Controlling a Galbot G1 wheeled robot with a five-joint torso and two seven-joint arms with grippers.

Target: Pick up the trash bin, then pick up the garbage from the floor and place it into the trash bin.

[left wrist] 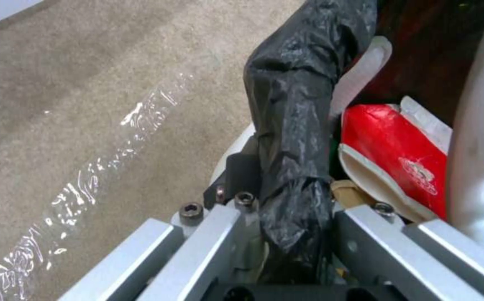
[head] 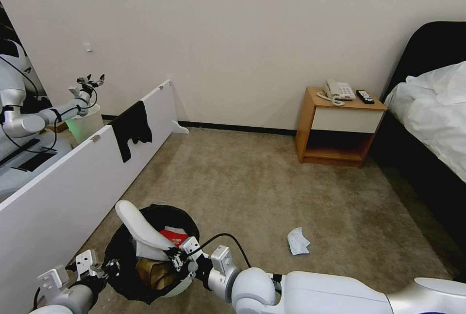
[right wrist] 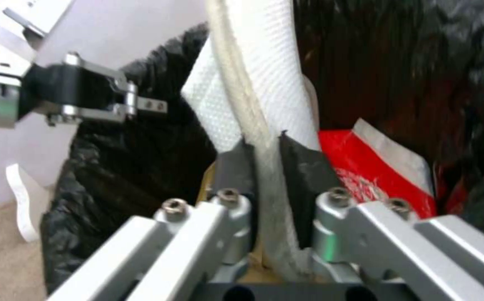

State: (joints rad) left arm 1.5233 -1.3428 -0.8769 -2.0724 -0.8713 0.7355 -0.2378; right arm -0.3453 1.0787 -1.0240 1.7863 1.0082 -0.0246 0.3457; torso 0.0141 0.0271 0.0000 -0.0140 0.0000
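Right gripper (head: 175, 254) clamps white slipper (head: 141, 229) over trash bin (head: 114, 256); left gripper (head: 112, 266) pinches rim.

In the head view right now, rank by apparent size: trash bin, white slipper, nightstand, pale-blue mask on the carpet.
1-2. nightstand and trash bin: look alike; the bin is nearer the camera, so not ranked.
3. white slipper, held over the bin by the right pincer.
4. pale-blue mask, smallest.

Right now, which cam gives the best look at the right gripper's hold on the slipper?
Right wrist view: the right gripper pinches the white slipper by its edge over the trash bin. Head view shows the slipper's whole shape; left wrist view catches a white sliver at the frame edge.
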